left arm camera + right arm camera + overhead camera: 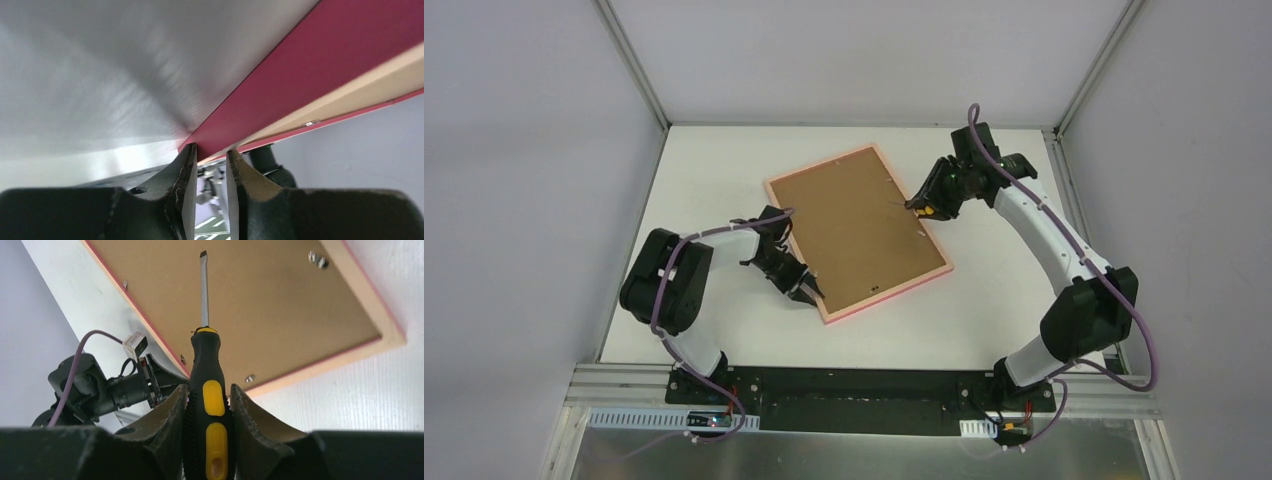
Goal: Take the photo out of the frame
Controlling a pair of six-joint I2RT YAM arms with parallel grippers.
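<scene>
Picture frame (884, 294) lying face down mid-worktop (984, 320), skewed, one corner toward the near edge. Its brown backing board (859, 230) faces up and the photo is hidden beneath. The frame appears light and rigid. Its thin pink rim is probably slippery and easily marked, and any glazing under the board would be fragile. The soundest hold is likely across the rim at a corner, never on the board's centre. Left: the left gripper (809, 290) meets the frame's left long edge close to the near corner. In the left wrist view its jaws stand narrow with the pink corner at their tips; whether they pinch the rim cannot be told. Centre: small metal tabs (316, 259) along the board's margin, which probably must be bent back before the board lifts. Right: the right gripper (921, 207), beside the right long edge toward the worktop's far-right corner, is clamped on a black-and-yellow screwdriver (207, 380), whose blade reaches over the board.
</scene>
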